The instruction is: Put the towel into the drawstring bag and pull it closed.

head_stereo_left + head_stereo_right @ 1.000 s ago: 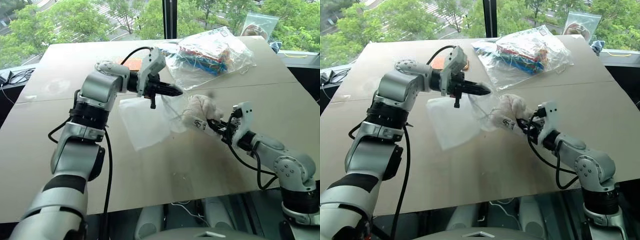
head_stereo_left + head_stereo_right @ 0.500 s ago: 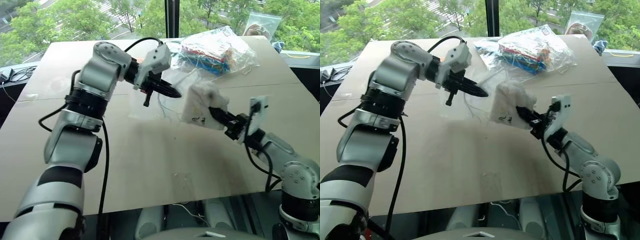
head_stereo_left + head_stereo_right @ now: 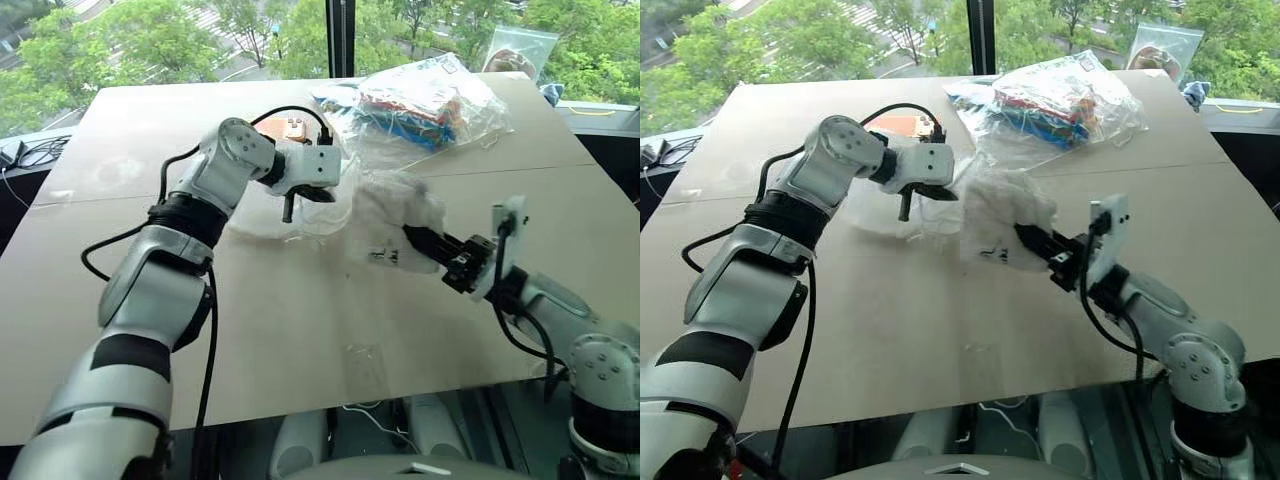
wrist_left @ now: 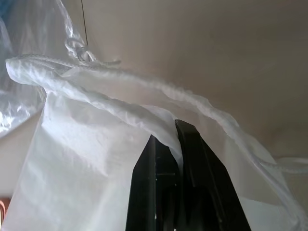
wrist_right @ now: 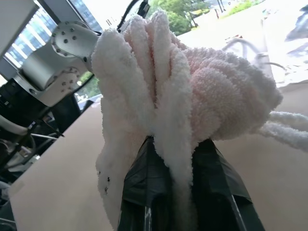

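The towel point(image 3: 1002, 215) is held above the table point(image 3: 940, 330) in the closed right gripper point(image 3: 1032, 240), while the drawstring bag point(image 4: 96, 159) is pinched at its rim by the closed left gripper point(image 4: 171, 139), so the mouth may be missed if it sags shut.

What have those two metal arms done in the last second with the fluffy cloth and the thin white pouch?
The right gripper lifted the off-white terry towel off the table toward the white translucent drawstring bag. The left gripper swung downward, bringing the bag's mouth lower. Both grips stayed shut; the clear plastic bag of colourful items stayed put.
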Motion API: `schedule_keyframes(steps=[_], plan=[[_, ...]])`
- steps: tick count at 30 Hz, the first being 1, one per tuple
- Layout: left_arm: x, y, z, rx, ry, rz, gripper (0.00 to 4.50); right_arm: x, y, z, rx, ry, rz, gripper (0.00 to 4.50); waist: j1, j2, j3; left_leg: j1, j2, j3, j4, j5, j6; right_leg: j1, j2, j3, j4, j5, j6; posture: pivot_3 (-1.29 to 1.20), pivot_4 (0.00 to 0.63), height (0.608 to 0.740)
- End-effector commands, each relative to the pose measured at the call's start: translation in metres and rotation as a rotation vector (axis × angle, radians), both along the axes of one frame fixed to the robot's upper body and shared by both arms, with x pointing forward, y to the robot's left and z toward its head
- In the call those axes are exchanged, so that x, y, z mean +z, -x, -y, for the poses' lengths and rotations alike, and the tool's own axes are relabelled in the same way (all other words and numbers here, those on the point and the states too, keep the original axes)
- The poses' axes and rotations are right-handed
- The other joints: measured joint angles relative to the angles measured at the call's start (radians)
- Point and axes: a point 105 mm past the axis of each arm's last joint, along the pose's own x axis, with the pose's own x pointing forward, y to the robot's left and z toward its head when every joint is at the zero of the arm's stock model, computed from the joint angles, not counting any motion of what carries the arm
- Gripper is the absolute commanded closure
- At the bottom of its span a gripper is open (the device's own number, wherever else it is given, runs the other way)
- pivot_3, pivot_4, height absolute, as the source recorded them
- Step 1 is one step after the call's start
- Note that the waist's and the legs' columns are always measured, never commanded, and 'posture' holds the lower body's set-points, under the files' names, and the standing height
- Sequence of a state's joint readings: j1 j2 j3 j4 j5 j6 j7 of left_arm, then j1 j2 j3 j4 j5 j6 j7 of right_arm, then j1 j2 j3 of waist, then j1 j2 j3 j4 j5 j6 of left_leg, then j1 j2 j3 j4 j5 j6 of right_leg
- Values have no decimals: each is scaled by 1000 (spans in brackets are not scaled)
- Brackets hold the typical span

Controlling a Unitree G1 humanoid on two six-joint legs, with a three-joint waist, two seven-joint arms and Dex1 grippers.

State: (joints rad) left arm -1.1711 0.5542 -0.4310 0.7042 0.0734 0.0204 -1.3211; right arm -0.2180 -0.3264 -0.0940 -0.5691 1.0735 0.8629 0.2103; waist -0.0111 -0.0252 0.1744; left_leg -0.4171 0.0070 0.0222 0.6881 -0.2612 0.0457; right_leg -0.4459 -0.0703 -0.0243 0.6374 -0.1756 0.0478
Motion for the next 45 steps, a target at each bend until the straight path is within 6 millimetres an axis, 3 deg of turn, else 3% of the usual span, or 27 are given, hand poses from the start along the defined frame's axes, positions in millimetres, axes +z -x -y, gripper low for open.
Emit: schedule_keyframes(steps=[1, 5, 9, 15, 22, 28, 33, 35, 39, 42, 45], plan=[[31, 26, 13, -144, 148, -76, 4500, 5, -4, -6, 6, -11, 47, 4469, -2, 0, 0, -1, 0, 0, 0, 0, 0, 0, 0, 0, 0, 0, 0, 0, 150, 740], [33, 47, 13, -275, 107, -135, 4500, 4, 0, -4, 36, -5, 41, 4469, -2, 0, 0, -1, 0, 0, -1, 0, 0, -1, 0, 0, -1, 0, 0, 0, 150, 740], [23, 30, 10, -224, 36, -36, 4500, -28, -3, 2, 9, 135, -55, 4469, 0, 0, 0, 1, 0, 0, -1, 0, 0, 0, 0, 0, 0, 0, 0, 0, 150, 740], [18, 26, 18, -230, 49, -8, 4500, -56, -29, 3, -95, 236, -169, 4469, -2, 0, 0, 1, 0, 0, 0, 0, 0, 0, 0, 0, 1, 0, 0, 0, 150, 740], [11, 33, 20, -274, 18, 32, 4500, -41, -53, -10, -143, 90, -215, 4469, -4, 0, 0, 1, 0, 0, 0, 0, 0, -1, 1, 1, 2, 0, 0, 0, 150, 740], [19, 18, 17, -128, 55, 135, 4500, -52, -71, -3, -278, 5, -330, 4469, 0, 0, 0, 1, 0, 0, 0, 0, 0, 0, 0, 1, 2, 0, 0, 0, 150, 740], [15, 19, 2, -72, 11, 131, 4500, -72, -63, -14, -225, 216, -309, 4469, -9, 0, 0, 1, 0, 0, -1, 0, 0, -1, 0, 1, 2, 0, 0, 0, 150, 740], [13, 12, -6, -61, -70, 217, 4500, -74, -58, -23, -164, 269, -284, 4469, -10, 0, 0, 2, 0, 0, -1, 0, 0, -1, 0, 1, 3, 0, 0, 0, 150, 740], [27, -14, -13, 48, -120, 427, 4500, -70, -59, -29, -129, 275, -255, 4469, -6, 0, 0, 3, 0, 0, -1, 0, 0, 0, 1, 0, 4, 0, 0, 0, 150, 740], [32, -10, -4, -36, -97, 576, 4500, -63, -59, -29, -122, 242, -231, 4469, -4, 0, 0, 2, 0, 0, -1, 0, 0, 0, 0, 1, 3, 0, 0, 0, 150, 740], [25, -2, -14, -150, -141, 661, 4500, -49, -48, -27, -66, 187, -179, 4469, -4, 0, 0, 1, 0, 1, -1, 0, 0, -1, 0, 1, 2, 0, 0, 0, 150, 740]])
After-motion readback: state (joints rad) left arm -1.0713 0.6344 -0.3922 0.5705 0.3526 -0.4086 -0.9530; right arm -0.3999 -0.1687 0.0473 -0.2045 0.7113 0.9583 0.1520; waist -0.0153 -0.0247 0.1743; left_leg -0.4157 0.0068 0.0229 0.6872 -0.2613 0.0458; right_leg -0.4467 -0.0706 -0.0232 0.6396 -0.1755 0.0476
